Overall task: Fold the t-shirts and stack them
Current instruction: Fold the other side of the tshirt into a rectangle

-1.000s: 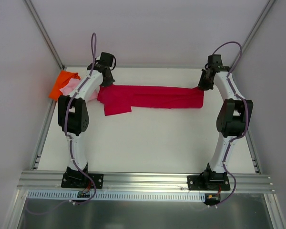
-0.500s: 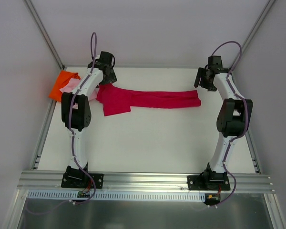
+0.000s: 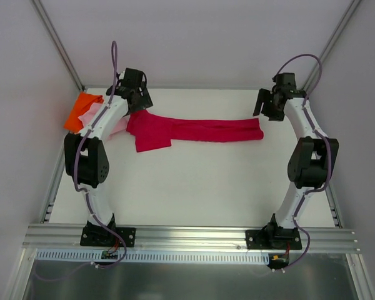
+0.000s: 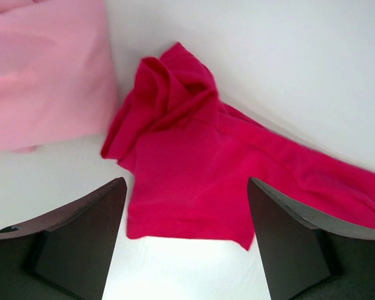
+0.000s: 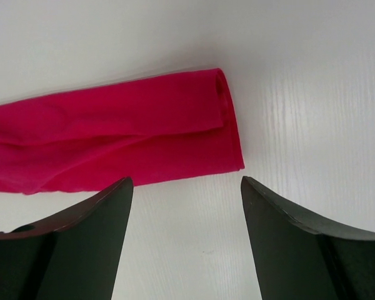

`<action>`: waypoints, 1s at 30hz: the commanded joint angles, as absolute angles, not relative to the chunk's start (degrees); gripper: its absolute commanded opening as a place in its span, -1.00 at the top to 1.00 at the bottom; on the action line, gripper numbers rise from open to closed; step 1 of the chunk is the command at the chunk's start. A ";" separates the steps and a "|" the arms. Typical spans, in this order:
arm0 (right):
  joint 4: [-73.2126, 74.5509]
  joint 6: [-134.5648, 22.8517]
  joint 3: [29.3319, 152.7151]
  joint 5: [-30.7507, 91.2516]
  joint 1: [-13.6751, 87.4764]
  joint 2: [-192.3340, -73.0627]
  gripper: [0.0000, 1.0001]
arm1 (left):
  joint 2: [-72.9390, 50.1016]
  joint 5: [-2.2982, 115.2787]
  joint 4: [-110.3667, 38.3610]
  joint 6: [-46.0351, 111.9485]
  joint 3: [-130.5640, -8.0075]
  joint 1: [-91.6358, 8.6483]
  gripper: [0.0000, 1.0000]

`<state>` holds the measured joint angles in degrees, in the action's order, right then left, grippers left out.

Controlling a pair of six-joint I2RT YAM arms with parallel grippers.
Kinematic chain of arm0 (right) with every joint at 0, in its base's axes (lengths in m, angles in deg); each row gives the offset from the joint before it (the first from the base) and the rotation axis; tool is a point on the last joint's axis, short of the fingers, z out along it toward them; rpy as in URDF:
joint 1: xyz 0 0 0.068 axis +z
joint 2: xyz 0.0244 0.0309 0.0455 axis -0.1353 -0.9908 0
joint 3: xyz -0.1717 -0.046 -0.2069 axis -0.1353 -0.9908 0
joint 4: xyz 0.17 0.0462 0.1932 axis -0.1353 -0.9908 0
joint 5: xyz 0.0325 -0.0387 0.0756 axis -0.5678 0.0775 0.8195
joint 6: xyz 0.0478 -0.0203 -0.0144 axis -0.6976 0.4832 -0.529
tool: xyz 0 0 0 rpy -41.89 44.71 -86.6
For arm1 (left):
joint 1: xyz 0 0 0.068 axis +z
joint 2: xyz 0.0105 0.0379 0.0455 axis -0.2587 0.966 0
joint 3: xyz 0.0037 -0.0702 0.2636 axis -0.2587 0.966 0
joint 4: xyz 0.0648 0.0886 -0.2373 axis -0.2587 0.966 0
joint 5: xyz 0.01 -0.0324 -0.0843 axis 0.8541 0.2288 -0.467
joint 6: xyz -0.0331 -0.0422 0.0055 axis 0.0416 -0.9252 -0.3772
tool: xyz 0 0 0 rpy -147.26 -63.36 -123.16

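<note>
The crimson t-shirt [image 3: 200, 130] lies on the white table as a long folded band running left to right, with a wider flap at its left end. In the left wrist view that bunched left end [image 4: 187, 169] sits just beyond my left gripper [image 4: 185, 187], which is open and holds nothing. My left gripper [image 3: 139, 102] hovers over the band's left end. My right gripper [image 3: 263, 106] is open above the band's right end [image 5: 119, 128], apart from the cloth. The pink t-shirt [image 3: 94, 115] rests on the orange t-shirt [image 3: 81, 107] at the far left.
The pink t-shirt [image 4: 44, 69] lies close to the crimson one's left end. The table [image 3: 200, 187] is fenced by grey walls at the back and sides, with a metal rail [image 3: 187, 236] along the near edge.
Both grippers opened and let go of the crimson t-shirt's ends, then lifted slightly. The shirt settled flat on the table. The left arm's elbow swung left.
</note>
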<state>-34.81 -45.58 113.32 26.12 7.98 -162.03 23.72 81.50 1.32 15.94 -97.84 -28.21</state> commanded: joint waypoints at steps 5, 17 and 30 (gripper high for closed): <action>-35.30 -45.70 109.00 32.01 10.14 -151.38 -0.47 | 24.69 65.30 -10.51 16.23 -89.22 -30.64 -0.48; -37.06 -44.56 105.39 34.55 12.69 -145.93 -0.45 | 36.40 62.03 -4.45 15.88 -98.81 -32.75 -0.45; -38.37 -41.75 106.26 33.42 13.31 -141.45 -0.46 | 30.52 64.40 0.99 15.62 -88.81 -35.03 -0.42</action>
<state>-37.13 -43.22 104.42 33.53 12.92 -143.89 35.89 63.76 -3.44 15.50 -92.21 -33.43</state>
